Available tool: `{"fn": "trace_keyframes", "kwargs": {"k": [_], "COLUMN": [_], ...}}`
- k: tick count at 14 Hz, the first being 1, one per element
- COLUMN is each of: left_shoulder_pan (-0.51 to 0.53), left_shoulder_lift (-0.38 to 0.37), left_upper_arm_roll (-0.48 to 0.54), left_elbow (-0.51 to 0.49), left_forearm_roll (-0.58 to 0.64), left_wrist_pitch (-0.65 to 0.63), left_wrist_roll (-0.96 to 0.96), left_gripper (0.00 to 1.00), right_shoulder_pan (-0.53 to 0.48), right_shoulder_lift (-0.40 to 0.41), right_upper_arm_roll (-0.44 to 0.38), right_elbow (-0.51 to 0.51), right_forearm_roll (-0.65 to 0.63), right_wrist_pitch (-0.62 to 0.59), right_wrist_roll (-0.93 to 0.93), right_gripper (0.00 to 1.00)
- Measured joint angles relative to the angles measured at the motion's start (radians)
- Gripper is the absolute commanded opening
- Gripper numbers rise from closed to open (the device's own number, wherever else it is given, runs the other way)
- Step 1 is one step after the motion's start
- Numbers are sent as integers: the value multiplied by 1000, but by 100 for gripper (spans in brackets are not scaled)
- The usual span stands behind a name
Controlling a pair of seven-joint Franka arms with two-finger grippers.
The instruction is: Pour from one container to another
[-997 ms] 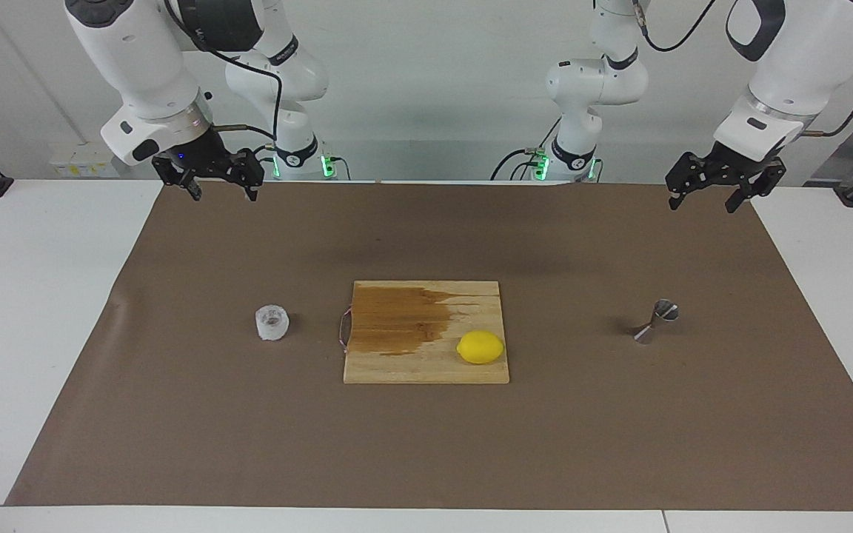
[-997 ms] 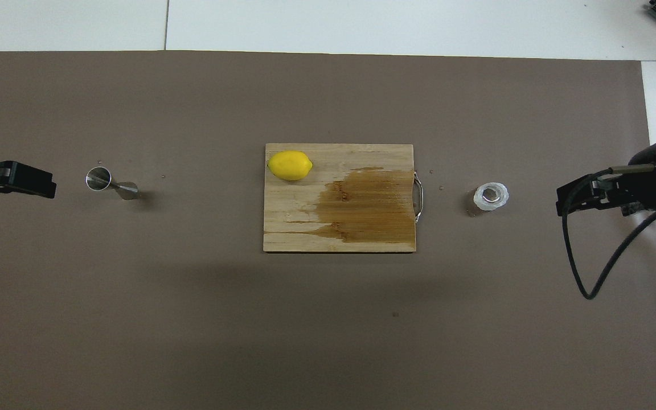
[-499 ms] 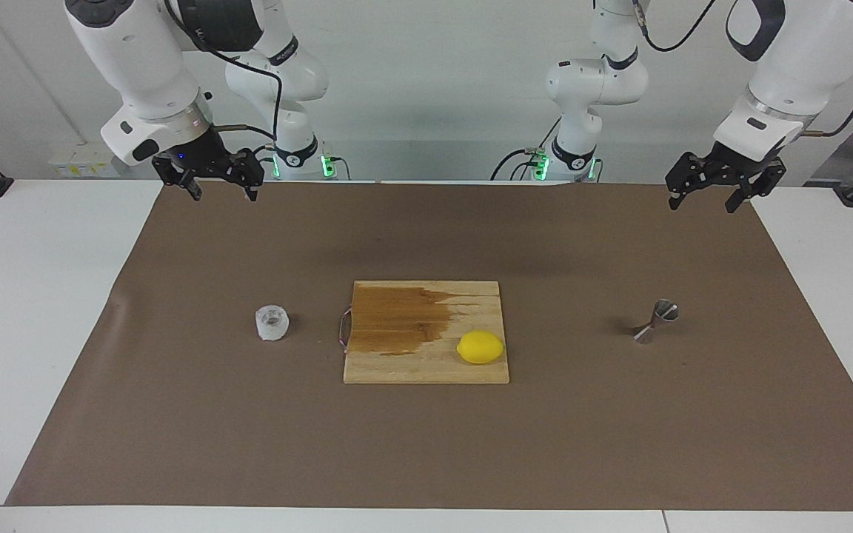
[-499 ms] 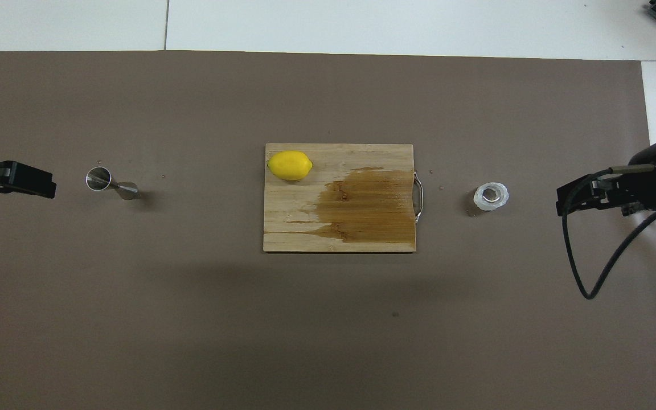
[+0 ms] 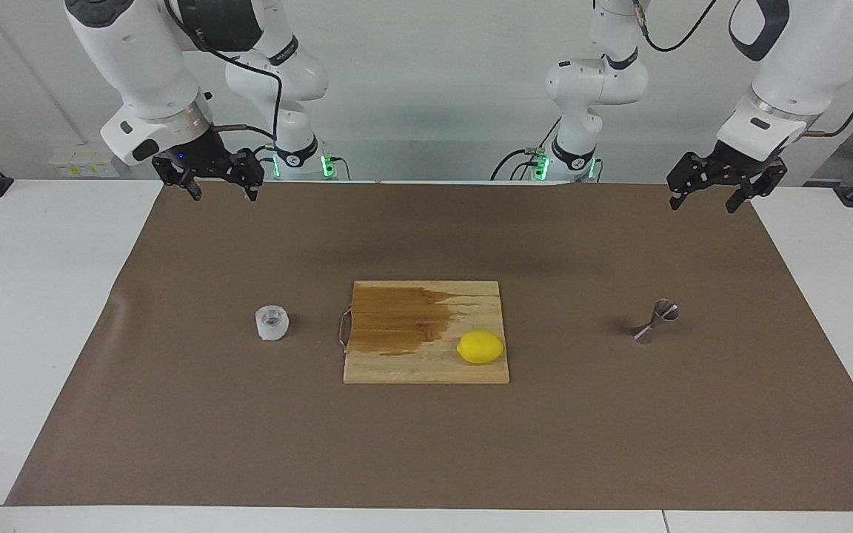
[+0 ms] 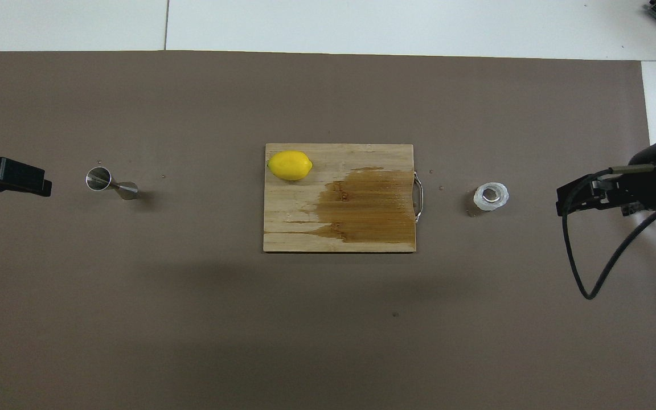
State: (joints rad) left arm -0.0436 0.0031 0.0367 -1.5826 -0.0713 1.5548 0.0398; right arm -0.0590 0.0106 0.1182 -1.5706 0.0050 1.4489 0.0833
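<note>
One glass cup (image 5: pixel 272 323) at 3 o'clock and one jigger (image 5: pixel 657 320) at 9 o'clock of one cutting board (image 5: pixel 412 366) bearing one lemon (image 5: pixel 480 347); two grippers, left (image 5: pixel 706 197) and right (image 5: pixel 223 191), raised, jaws wide, empty.

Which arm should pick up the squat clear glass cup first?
Right. The right gripper hangs open at the squat clear glass cup's end of the table; the left gripper is over the other end.

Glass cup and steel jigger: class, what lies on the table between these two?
Between the glass cup and the steel jigger lies a wooden cutting board carrying a lemon; the overhead view shows it plainly.
</note>
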Motion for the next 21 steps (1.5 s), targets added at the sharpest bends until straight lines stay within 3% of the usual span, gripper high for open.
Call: {"fn": "trace_keyframes", "kwargs": {"k": [4, 10, 21], "left_shoulder_pan": [47, 106, 244], "left_shoulder_lift": [101, 290, 468], "left_upper_arm_roll": [3, 6, 9], "left_elbow": [71, 221, 230], "left_forearm_roll": [-61, -182, -425], "left_wrist_pitch": [0, 21, 143], "left_wrist_roll": [-100, -419, -919], "left_gripper": [100, 100, 100], "right_shoulder_pan": [0, 0, 0], "right_shoulder_lift": [0, 0, 0], "right_upper_arm_roll": [0, 0, 0], "right_elbow": [0, 0, 0], "right_forearm_roll": [0, 0, 0], "right_wrist_pitch": [0, 0, 0], "right_wrist_roll": [0, 0, 0], "right_gripper": [100, 100, 100]}}
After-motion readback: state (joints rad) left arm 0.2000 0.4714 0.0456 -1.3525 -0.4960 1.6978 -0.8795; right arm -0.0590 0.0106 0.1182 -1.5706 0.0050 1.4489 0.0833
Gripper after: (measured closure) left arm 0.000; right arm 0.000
